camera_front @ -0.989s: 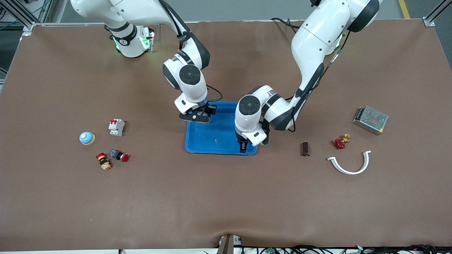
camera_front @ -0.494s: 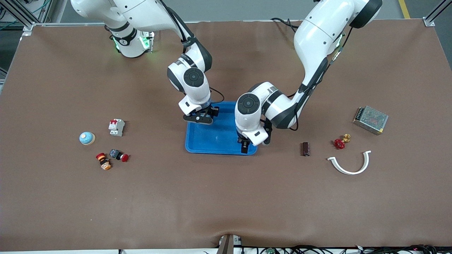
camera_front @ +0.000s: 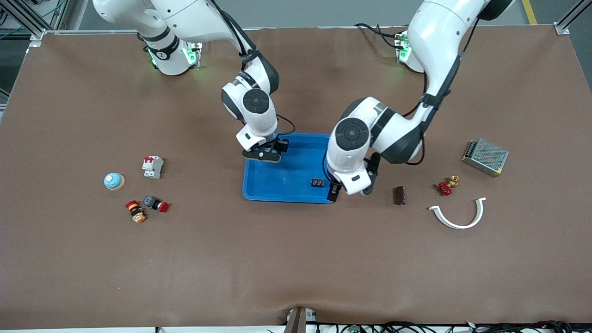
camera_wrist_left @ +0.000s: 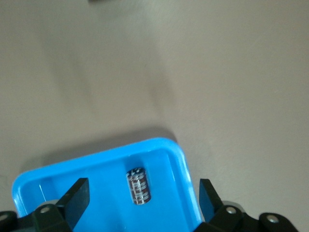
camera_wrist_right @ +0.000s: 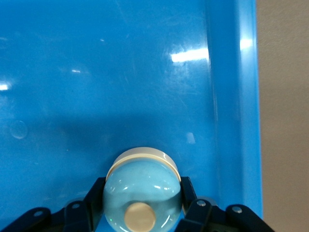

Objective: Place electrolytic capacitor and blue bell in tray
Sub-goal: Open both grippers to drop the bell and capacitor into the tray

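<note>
We note the electrolytic capacitor (camera_front: 317,182) lying in the tray (camera_front: 277,189), near the corner toward the left arm's end. The left wrist view shows it (camera_wrist_left: 138,185) between the spread fingers of the left gripper (camera_front: 334,192), untouched. The front view hides what the right gripper (camera_front: 264,153) carries; only the right wrist view shows the blue bell (camera_wrist_right: 142,191) pinched over the tray floor. A second bell (camera_front: 114,181) sits on the table.
</note>
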Motion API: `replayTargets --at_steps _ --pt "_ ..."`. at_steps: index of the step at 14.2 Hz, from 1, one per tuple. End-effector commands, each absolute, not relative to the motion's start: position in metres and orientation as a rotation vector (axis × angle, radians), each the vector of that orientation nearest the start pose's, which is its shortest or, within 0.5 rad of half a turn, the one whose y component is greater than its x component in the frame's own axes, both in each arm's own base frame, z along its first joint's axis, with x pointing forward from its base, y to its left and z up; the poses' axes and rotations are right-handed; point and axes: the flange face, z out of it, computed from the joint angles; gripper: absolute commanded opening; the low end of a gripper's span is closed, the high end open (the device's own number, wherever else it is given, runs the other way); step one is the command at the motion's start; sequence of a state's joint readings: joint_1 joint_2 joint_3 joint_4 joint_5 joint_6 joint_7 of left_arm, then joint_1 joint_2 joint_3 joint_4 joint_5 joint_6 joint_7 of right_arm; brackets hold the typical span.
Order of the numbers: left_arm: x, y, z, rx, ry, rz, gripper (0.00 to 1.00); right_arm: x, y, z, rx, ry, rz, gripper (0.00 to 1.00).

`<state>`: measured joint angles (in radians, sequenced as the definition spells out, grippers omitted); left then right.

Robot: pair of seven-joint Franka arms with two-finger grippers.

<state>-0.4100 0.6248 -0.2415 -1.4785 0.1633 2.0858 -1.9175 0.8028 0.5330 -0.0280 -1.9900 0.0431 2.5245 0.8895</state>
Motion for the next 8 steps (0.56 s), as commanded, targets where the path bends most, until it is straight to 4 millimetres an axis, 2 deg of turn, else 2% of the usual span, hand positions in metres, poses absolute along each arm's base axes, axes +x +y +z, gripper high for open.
replayTargets --at_steps 1,3,6,7,8 --pt "0.588 -0.388 0.332 -2.613 -1.725 0.016 1.0 0.433 0.428 0.192 -3.116 0.253 0.0 0.65" --pt "0.589 -0.38 0.339 -2.653 -1.624 0.018 1.0 0.434 0.427 0.192 -3.115 0.256 0.0 1.0" --pt "0.603 -0.355 0.354 -2.695 -1.584 0.005 1.0 0.435 0.429 0.203 -3.109 0.25 -0.008 1.0" --pt "0.604 -0.354 0.357 -2.711 -1.561 0.002 1.0 0.435 0.43 0.213 -3.103 0.234 -0.018 1.0" --pt "0.606 -0.348 0.36 -2.718 -1.534 0.006 1.0 0.437 0.431 0.233 -3.088 0.22 -0.036 1.0"
